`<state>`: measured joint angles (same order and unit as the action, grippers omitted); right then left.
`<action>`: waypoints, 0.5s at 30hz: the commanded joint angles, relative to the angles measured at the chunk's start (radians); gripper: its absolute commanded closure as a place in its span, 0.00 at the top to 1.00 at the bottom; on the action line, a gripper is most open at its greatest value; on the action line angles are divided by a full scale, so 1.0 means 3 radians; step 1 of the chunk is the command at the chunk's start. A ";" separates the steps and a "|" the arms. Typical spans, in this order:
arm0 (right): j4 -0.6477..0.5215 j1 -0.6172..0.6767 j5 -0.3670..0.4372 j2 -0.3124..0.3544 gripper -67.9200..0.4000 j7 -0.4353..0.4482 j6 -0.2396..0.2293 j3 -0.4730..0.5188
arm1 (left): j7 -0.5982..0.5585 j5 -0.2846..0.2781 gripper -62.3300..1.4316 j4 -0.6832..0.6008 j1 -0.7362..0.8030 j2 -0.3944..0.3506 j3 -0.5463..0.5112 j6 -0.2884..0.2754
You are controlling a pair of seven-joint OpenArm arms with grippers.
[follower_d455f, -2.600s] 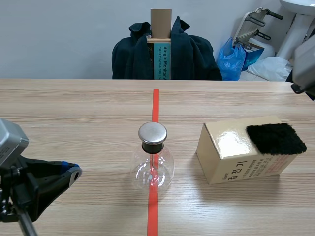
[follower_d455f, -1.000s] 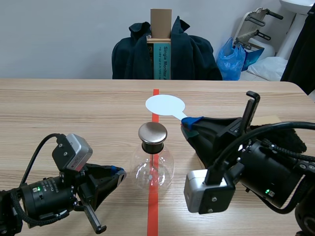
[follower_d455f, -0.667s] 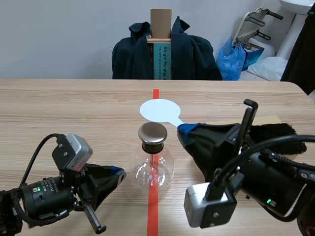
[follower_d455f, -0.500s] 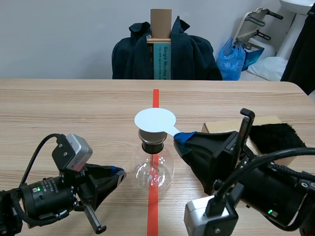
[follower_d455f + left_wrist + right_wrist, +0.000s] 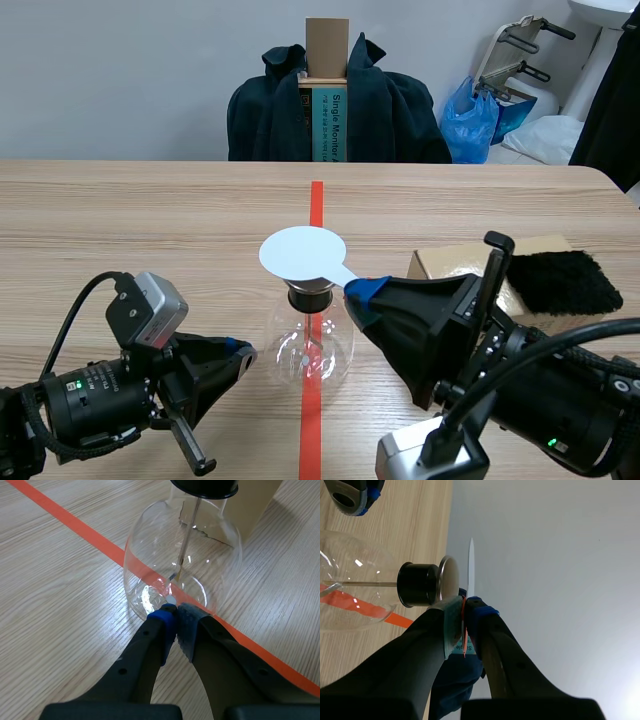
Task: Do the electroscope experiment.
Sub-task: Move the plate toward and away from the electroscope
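My left jaws, pinched shut on nothing, hover low over the counter [image 5: 150, 220]. Their blue and grey pads [image 5: 167, 622] meet just left of the glass electroscope flask [image 5: 308, 348]. The flask stands on the orange-red tape line at the middle of the counter. Inside it a thin rod [image 5: 188, 535] hangs down from a black stopper [image 5: 417, 584]. Over the stopper's metal cap [image 5: 451, 577] a white round disc [image 5: 302, 254] hovers flat, and the right wrist view shows a thin gap between the two. My right jaws, coming in from the flask's right, are clamped on the disc's short handle [image 5: 342, 276]. Behind that arm a tan cardboard box [image 5: 450, 262] sits on the counter, with a black furry cloth [image 5: 560, 280] lying on its top.
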<state>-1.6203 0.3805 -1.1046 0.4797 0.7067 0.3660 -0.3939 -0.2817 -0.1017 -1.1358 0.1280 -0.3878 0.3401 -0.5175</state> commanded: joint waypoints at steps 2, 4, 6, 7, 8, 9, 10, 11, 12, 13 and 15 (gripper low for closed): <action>-0.0009 -0.0031 0.0025 0.0053 0.02 0.0011 0.0036 0.0024 | -0.0046 -0.0029 0.07 -0.0075 0.0008 0.0018 -0.0006 -0.0005; -0.0009 -0.0031 0.0025 0.0053 0.02 0.0003 0.0036 0.0024 | -0.0046 -0.0029 0.07 -0.0075 0.0008 0.0018 -0.0006 -0.0005; -0.0009 -0.0031 0.0025 0.0053 0.02 -0.0047 0.0036 0.0024 | -0.0046 -0.0029 0.07 -0.0075 0.0008 0.0018 -0.0006 -0.0005; -0.0009 -0.0031 0.0025 0.0053 0.02 -0.0092 0.0036 0.0024 | -0.0046 -0.0029 0.07 -0.0075 0.0008 0.0018 -0.0006 -0.0005; -0.0009 -0.0031 0.0025 0.0052 0.02 -0.0139 0.0036 0.0024 | -0.0046 -0.0029 0.07 -0.0075 0.0008 0.0018 -0.0006 -0.0005; -0.0009 -0.0031 0.0025 0.0052 0.02 -0.0191 0.0036 0.0024 | -0.0046 -0.0029 0.07 -0.0075 0.0008 0.0018 -0.0006 -0.0005; -0.0009 -0.0031 0.0025 0.0052 0.02 -0.0247 0.0037 0.0024 | -0.0046 -0.0029 0.07 -0.0075 0.0008 0.0018 -0.0006 -0.0005; -0.0009 -0.0031 0.0025 0.0052 0.02 -0.0298 0.0037 0.0024 | -0.0046 -0.0029 0.07 -0.0075 0.0008 0.0018 -0.0006 -0.0005; -0.0009 -0.0031 0.0025 0.0052 0.02 -0.0347 0.0037 0.0024 | -0.0046 -0.0029 0.07 -0.0075 0.0008 0.0018 -0.0006 -0.0005; -0.0009 -0.0031 0.0025 0.0052 0.02 -0.0406 0.0037 0.0024 | -0.0046 -0.0029 0.07 -0.0075 0.0008 0.0018 -0.0006 -0.0005; -0.0009 -0.0031 0.0025 0.0052 0.02 -0.0511 0.0037 0.0024 | -0.0046 -0.0029 0.07 -0.0075 0.0008 0.0018 -0.0006 -0.0005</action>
<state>-1.6203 0.3801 -1.1038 0.4797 0.5571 0.3660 -0.3939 -0.2817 -0.1017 -1.1358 0.1280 -0.3878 0.3401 -0.5175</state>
